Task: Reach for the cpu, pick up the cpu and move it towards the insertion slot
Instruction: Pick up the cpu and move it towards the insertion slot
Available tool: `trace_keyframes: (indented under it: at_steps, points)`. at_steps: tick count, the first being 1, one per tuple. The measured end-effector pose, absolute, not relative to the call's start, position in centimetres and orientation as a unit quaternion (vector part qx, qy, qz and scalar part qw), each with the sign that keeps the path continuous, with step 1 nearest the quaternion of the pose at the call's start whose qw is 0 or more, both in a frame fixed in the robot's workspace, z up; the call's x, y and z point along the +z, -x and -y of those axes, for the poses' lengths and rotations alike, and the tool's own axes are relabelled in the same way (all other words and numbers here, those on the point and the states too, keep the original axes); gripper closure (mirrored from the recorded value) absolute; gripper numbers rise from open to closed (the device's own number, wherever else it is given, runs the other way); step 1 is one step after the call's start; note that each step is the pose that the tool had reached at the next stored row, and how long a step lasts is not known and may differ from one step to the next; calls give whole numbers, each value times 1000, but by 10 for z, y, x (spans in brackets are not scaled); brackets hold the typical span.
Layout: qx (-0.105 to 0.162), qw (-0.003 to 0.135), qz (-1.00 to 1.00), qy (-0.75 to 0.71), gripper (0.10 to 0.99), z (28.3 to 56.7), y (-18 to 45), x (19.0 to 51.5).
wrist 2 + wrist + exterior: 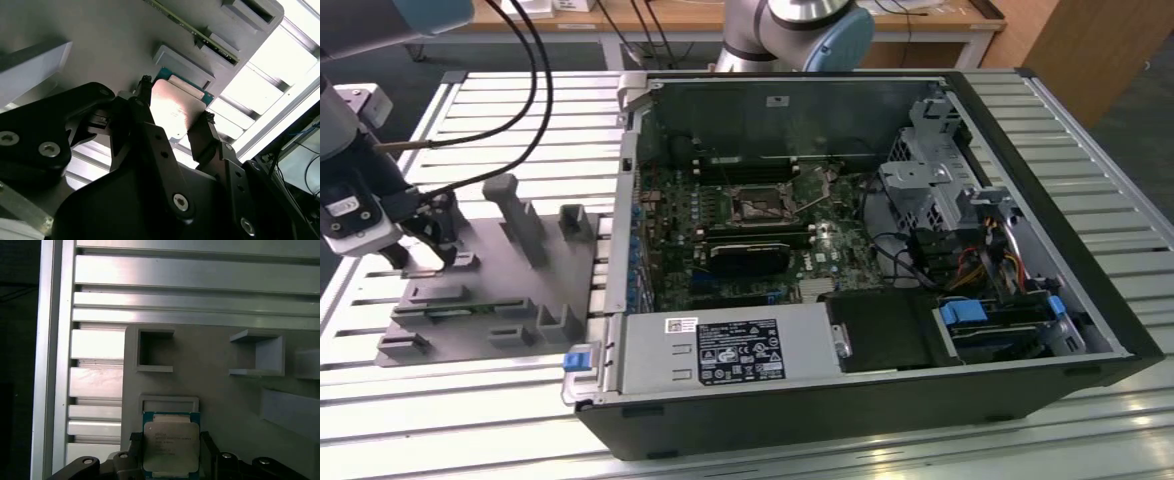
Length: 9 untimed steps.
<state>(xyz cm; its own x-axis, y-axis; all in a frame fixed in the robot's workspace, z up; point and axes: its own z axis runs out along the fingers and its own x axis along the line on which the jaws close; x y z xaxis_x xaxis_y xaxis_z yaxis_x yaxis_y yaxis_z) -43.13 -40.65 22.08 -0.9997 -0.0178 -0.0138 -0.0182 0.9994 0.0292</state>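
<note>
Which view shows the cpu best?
The first wrist view: the cpu lies face-on, silver top plain, held in the claw. The second wrist view shows it slanted, under glare. The exterior view gives the claw at the grey fixture.

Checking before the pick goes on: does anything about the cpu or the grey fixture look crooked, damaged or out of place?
Nothing stands out. The cpu lies flat and square to the grey fixture, no dents visible, with the gripper centred around it. In the exterior view nothing visibly lies on the insertion slot.

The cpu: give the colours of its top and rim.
The cpu has a silver top and teal rim, clearest in the first wrist view.
</note>
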Motion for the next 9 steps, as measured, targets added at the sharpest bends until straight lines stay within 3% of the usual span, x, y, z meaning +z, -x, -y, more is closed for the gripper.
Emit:
trace_keyframes:
  at_steps: [9]
  points:
    - [15,7,-1000,9,545,406,431,232]
